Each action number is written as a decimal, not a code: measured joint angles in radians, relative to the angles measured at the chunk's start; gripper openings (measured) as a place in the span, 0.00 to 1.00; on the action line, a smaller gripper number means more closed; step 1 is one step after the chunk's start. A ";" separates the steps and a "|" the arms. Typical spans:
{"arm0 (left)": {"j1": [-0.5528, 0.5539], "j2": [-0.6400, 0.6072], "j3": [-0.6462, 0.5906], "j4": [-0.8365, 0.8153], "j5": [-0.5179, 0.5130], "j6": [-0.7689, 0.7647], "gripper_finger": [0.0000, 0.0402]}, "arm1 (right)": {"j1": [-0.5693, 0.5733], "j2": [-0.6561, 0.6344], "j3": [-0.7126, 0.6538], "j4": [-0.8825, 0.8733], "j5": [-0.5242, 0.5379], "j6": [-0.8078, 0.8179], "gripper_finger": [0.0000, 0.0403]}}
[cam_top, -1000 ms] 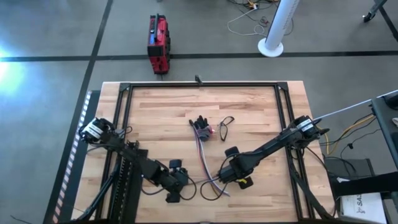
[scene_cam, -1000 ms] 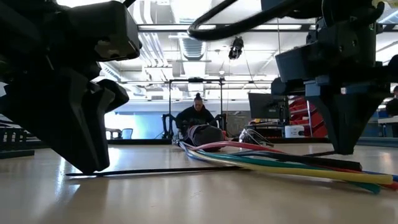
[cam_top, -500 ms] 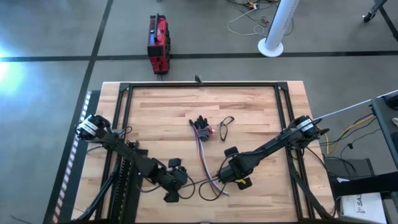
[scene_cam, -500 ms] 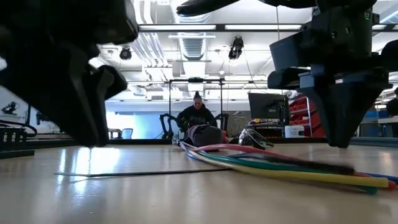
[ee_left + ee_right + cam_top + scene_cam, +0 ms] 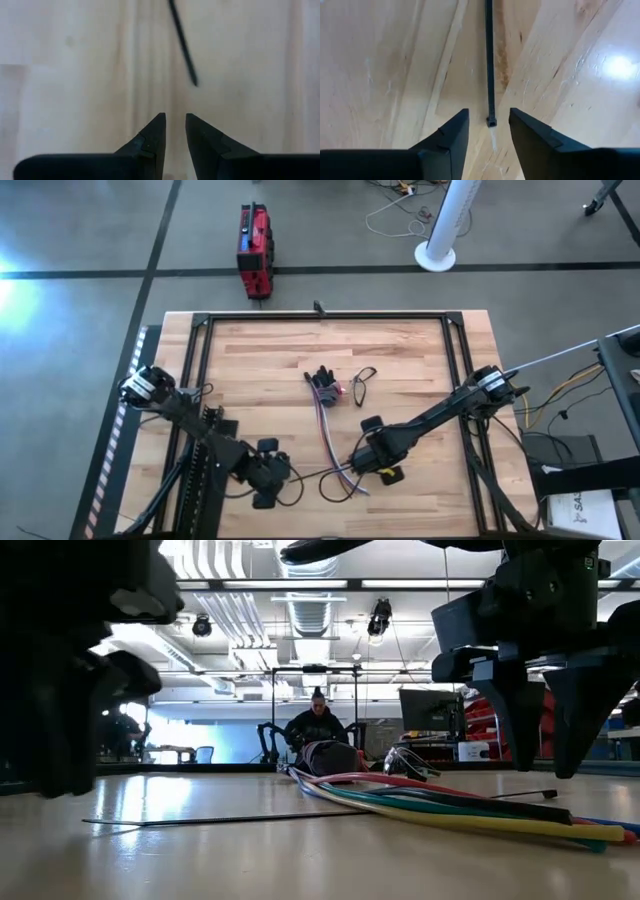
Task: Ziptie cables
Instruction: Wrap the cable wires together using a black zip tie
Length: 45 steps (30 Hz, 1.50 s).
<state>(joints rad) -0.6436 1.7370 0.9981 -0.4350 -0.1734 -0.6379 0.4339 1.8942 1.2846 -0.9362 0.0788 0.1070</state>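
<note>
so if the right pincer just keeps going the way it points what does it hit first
Probably the thin black plastic ziptie: its square head lies just ahead of the gap between the open right pincer fingers, on the light wooden table. Height above it is unclear.

A grey concrete floor (image 5: 90, 240) is surrounding the wooden table (image 5: 260, 360), with dark seams crossing it and a bright glare spreading at the left edge. A red case (image 5: 254, 250) is lying on the floor just beyond the table's far edge, and a white pole on a round base (image 5: 444, 230) is standing further right, with loose wires trailing near it. In the low view, long ceiling lights (image 5: 300, 584) and ducting are running overhead, a person (image 5: 316, 726) is sitting in the distance, and a dark monitor (image 5: 424, 710) is standing to the right.
</note>
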 joint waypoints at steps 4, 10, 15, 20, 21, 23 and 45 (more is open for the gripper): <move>-0.019 0.037 0.000 0.036 0.000 0.019 0.15 | 0.000 0.000 0.000 0.072 0.000 -0.001 0.31; -0.024 0.091 0.003 0.057 -0.027 0.022 0.15 | 0.000 0.000 0.000 0.222 0.000 -0.012 0.26; -0.024 0.095 0.003 0.061 -0.044 0.019 0.15 | 0.000 0.000 0.000 0.332 0.004 -0.014 0.21; -0.024 0.096 0.002 0.068 -0.052 0.025 0.15 | 0.000 0.002 0.000 0.525 0.063 -0.014 0.13; -0.024 0.096 0.002 0.068 -0.055 0.025 0.15 | -0.003 0.007 0.001 0.579 0.059 -0.019 0.11; -0.024 0.097 0.001 0.074 -0.068 0.025 0.15 | -0.006 0.028 0.001 0.676 0.046 -0.031 0.06; -0.026 0.101 0.000 0.164 -0.156 0.057 0.15 | -0.046 0.229 0.006 0.886 0.006 0.000 0.00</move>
<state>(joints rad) -0.6697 1.8384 0.9977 -0.2713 -0.3293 -0.5804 0.3882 2.1229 1.2911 -0.0505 0.0846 0.1072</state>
